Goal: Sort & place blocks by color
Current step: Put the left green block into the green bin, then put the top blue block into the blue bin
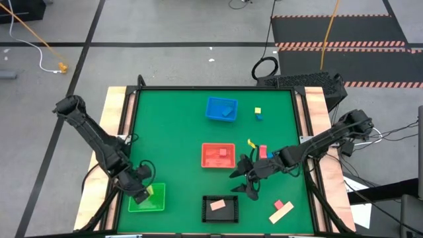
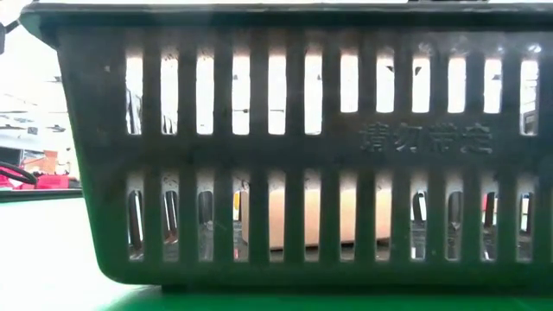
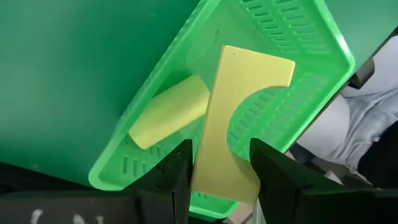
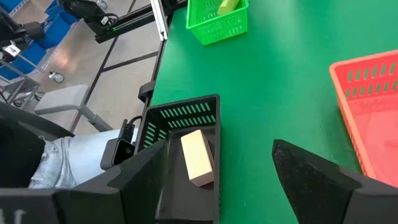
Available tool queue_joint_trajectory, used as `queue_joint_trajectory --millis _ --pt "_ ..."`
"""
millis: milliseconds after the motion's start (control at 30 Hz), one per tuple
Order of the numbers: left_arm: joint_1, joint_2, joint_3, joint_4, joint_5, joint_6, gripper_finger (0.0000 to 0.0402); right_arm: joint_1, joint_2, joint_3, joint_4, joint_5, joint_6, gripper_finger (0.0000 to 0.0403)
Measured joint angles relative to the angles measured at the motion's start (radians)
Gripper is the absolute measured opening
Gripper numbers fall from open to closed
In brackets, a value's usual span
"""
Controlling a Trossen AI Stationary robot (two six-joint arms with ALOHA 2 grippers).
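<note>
Sort was roughly half done. Left gripper sat over the square green slatted plastic bin, fingers closed on a flat yellow wooden arch block, a yellow bar block already lying inside. Right gripper hovered wide open and empty between the red bin and the black bin, which held a tan block. Blue bin held a blue piece. Left to do, by my read: small yellow-and-blue blocks, a yellow/pink/blue cluster, and the pink cube and tan bar on the green table.
</note>
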State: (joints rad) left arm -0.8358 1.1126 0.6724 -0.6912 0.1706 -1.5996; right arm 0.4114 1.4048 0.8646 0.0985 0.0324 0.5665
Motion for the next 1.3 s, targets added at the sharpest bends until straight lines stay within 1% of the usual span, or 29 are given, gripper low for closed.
queue_joint_trajectory --millis 100,167,267,333,400,467,567,667,733,800,933,1000,1100,1200,1300 --pt "0.0 0.0 0.0 0.0 0.014 0.003 0.0137 0.0 -0.001 0.0 0.002 0.0 0.014 0.0283" --pt "0.0 0.0 0.0 0.0 0.017 0.002 0.0164 0.0 -0.001 0.0 0.002 -0.001 0.016 0.0283" --pt "0.0 0.0 0.0 0.0 0.016 0.002 0.0224 0.0 -0.001 0.0 0.002 -0.002 0.016 0.0283" --pt "0.002 0.0 0.0 0.004 0.016 0.002 0.0255 0.0 -0.001 0.0 0.002 -0.002 0.017 0.0283" --pt "0.002 0.0 0.0 0.017 0.016 0.007 0.0274 -0.001 -0.001 0.0 0.002 0.006 0.025 0.0283" --pt "0.002 0.0 0.0 0.041 0.016 0.019 0.0283 -0.007 -0.006 0.0 0.001 0.034 0.031 0.0283" --pt "0.003 -0.001 0.0 0.117 0.016 0.05 0.0282 -0.027 -0.029 0.0 0.0 0.049 0.029 0.0283" --pt "0.012 -0.001 0.0 0.21 0.008 0.101 0.0271 -0.057 -0.071 0.0 -0.023 0.048 -0.018 0.0283" --pt "0.031 -0.001 0.0 0.26 -0.026 0.142 0.0264 -0.088 -0.105 0.0 -0.054 0.054 -0.055 0.0283" --pt "0.058 -0.001 0.0 0.31 -0.082 0.201 0.0258 -0.123 -0.145 0.0 -0.114 0.106 -0.074 0.0283" --pt "0.131 -0.001 0.0 0.409 -0.194 0.322 0.0253 -0.208 -0.21 0.0 -0.265 0.294 -0.075 0.0283" --pt "0.174 -0.001 0.0 0.465 -0.254 0.388 0.0253 -0.263 -0.23 0.0 -0.339 0.36 -0.052 0.0283" --pt "0.235 -0.001 0.0 0.559 -0.34 0.525 0.0253 -0.353 -0.243 0.0 -0.475 0.373 -0.023 0.0283" --pt "0.293 -0.001 0.0 0.643 -0.402 0.685 0.0253 -0.447 -0.242 -0.002 -0.592 0.38 0.048 0.0283" --pt "0.352 -0.001 0.0 0.708 -0.446 0.833 0.0253 -0.525 -0.239 -0.039 -0.607 0.364 0.129 0.0283"
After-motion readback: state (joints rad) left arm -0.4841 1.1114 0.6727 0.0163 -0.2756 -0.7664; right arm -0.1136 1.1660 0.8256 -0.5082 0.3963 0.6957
